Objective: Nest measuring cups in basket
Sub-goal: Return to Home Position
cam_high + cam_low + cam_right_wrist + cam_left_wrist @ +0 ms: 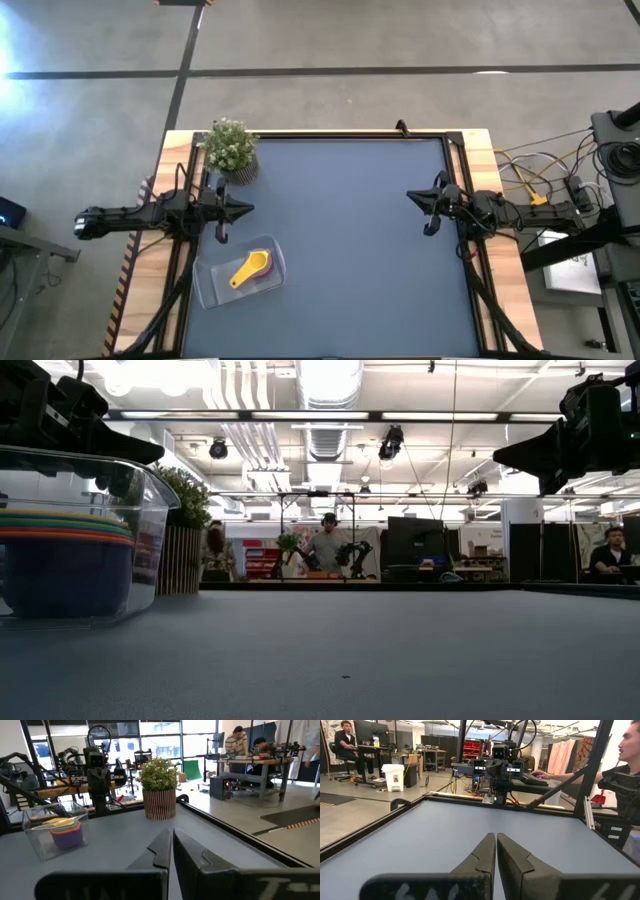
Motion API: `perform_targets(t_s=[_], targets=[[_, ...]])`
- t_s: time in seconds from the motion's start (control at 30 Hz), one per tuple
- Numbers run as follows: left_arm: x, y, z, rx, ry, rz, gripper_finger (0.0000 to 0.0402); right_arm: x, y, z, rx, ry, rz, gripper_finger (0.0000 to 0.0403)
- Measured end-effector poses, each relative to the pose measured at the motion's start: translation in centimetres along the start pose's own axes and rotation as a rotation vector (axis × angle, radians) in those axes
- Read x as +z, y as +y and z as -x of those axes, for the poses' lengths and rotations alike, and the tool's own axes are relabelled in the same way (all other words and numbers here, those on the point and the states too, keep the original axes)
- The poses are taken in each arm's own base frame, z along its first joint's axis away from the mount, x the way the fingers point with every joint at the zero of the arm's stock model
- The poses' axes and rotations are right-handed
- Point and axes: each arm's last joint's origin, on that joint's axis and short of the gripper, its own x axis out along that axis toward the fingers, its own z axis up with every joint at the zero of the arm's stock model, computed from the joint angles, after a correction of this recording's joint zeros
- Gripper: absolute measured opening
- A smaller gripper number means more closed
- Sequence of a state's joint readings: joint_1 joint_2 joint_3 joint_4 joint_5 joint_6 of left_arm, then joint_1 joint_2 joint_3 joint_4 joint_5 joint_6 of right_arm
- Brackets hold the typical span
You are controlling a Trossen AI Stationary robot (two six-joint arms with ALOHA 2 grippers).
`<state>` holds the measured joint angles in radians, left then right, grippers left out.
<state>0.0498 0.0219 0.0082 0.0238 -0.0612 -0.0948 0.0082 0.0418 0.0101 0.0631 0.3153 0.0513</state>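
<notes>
Measuring cups nested, my left jaws and right jaws both pressed together above the blue tabletop (350, 250).
The measuring cups (250, 270) sit stacked in the clear, round-cornered plastic basket (210, 288) near my left jaws, well apart from my right; the low view shows coloured rims layered through its wall, the high view mainly the yellow top cup.

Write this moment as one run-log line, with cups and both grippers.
measuring cups nested in basket, yellow on top | left gripper shut, empty, raised, left side | right gripper shut, empty, raised, right side
</notes>
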Motion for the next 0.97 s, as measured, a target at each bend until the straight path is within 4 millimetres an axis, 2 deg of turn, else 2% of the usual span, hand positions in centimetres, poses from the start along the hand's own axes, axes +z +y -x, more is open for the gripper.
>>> perform_targets(t_s=[0.97], targets=[[0.68,-0.06,0.13,-0.001,-0.015,0.001,0.0,0.02,0.0,0.0,0.0,-0.001,0.001,0.0009]])
